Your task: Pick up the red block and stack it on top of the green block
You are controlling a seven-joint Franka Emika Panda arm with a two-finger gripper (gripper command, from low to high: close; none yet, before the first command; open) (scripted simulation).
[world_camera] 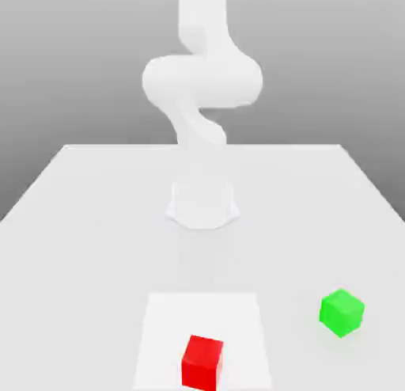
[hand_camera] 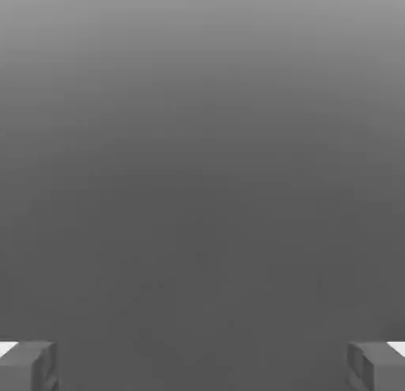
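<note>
The red block (world_camera: 202, 362) rests on a lighter square patch (world_camera: 158, 326) of the white table, near the front edge in the exterior view. The green block (world_camera: 342, 312) sits on the table toward the exterior view's right, a little farther back than the red one and well apart from it. In the hand view my gripper (hand_camera: 202, 367) is open, its two grey fingertips (hand_camera: 28, 366) standing wide apart with nothing between them, against a plain grey background. Neither block lies near the fingers there.
The white arm (world_camera: 202, 81) rises from its round base (world_camera: 202, 203) at the table's middle and curls upward past the exterior view's top edge. The white table (world_camera: 79, 223) reaches to both sides, with a grey backdrop behind.
</note>
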